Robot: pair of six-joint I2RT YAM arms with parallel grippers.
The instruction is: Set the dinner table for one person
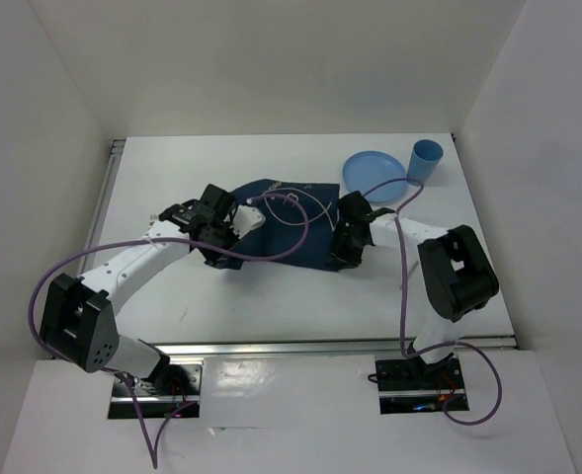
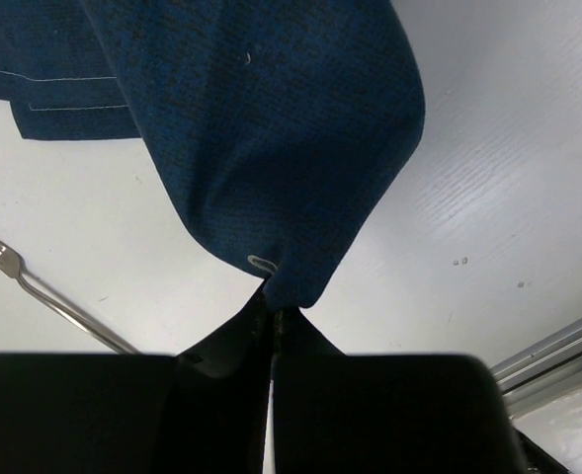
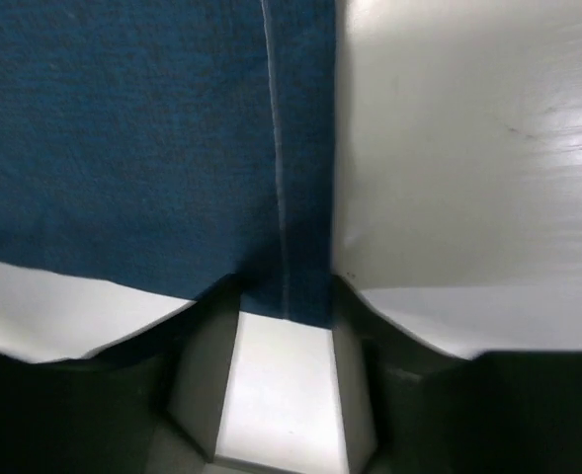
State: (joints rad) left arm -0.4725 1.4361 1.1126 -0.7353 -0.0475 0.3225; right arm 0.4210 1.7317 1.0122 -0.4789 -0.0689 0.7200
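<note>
left wrist view: with the left gripper (image 2: pixel 273 318) pinched on a corner of the placemat (image 2: pixel 291 128) over the white table (image 2: pixel 488 197) and the right gripper (image 3: pixel 286 296) spread astride its hem, risking a missed pinch, a lopsided pull and bunching.

The top camera is fixed high above the near edge of the dinner table (image 1: pixel 172 178) and looks down over all of it, from well away. The left wrist camera looks steeply down from very near the navy cloth (image 2: pixel 271 128). The right wrist camera is closer still, low over the cloth's right edge. All three views share this cloth and the white tabletop around it.
</note>
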